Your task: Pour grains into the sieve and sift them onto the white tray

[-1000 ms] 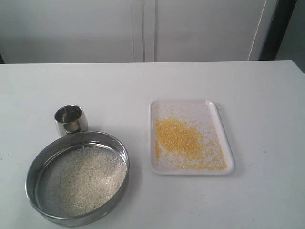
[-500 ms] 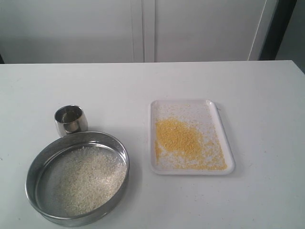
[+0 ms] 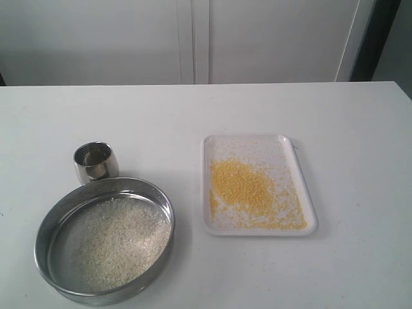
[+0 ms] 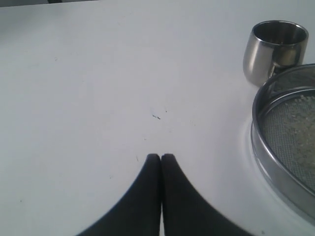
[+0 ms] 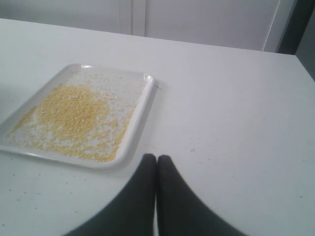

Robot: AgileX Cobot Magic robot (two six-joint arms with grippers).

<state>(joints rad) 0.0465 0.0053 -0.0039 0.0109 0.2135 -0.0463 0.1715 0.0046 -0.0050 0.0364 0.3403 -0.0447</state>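
grains [image 3: 241,183]: yellow on white tray [image 3: 257,232], pale in sieve [image 3: 109,297] | wrist-only: left gripper [image 4: 160,157], right gripper [image 5: 156,158] closed

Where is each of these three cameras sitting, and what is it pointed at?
Exterior view: off the arms, looking down at a slant on the table with the cup, sieve and tray; no part of the robot shows.
Left wrist view: on the left arm's wrist, looking past the shut left end effector toward the cup and sieve.
Right wrist view: on the right arm's wrist, looking past the shut right end effector toward the tray.
Shared: exterior and left wrist views both show the cup and sieve; exterior and right wrist views both show the tray.
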